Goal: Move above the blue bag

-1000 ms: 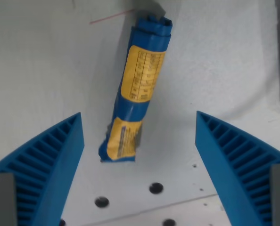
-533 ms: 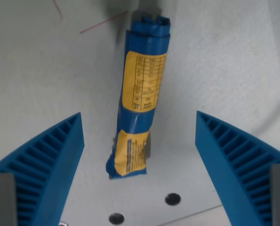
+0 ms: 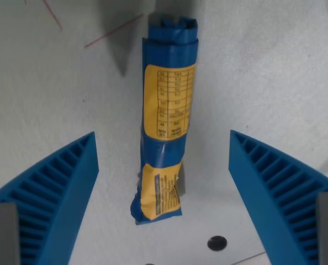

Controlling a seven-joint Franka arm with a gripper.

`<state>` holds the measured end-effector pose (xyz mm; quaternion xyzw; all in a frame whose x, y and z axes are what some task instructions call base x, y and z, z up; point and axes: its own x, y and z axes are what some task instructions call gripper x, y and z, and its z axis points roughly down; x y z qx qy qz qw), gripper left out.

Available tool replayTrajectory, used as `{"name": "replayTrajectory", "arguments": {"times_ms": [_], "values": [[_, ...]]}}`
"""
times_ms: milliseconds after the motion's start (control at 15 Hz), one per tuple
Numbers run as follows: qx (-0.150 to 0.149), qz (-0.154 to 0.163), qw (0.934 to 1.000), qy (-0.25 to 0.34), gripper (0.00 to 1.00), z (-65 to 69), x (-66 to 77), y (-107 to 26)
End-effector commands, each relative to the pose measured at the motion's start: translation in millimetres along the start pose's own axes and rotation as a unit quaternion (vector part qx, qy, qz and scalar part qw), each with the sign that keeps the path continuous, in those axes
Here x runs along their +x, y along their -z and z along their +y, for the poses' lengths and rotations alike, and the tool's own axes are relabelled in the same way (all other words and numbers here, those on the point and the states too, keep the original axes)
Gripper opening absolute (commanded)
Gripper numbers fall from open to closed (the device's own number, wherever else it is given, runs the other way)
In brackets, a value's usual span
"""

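White tabletop (image 3: 274, 72) carries the rolled blue-and-yellow plastic bag (image 3: 167, 116), now upright and centred in view. Released blue ribbed gripper (image 3: 164, 165) straddles it, nearly aligned above.

Two bright blue fingers (image 3: 53, 204), moulded in plastic and shaped as tapering wedges, each narrowing to a point at the top. Inner faces cut with rows of fine horizontal ribs, giving a stepped, comb-like look; outer edges smooth and straight. Flat grey blocks at the base of each, seen at the lower corners of the wrist view, one on the wrist view's left and one on the wrist view's right. Matte finish throughout.
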<state>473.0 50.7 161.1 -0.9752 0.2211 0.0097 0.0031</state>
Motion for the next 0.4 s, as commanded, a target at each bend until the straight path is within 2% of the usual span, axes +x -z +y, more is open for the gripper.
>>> {"name": "replayTrajectory", "arguments": {"times_ms": [67, 400], "values": [[0.011, 0.047, 0.9983, -0.033, 1.00, 0.0, -6.5, -4.7], [0.012, 0.049, 0.9984, -0.023, 1.00, 0.7, -7.4, -6.1]]}}
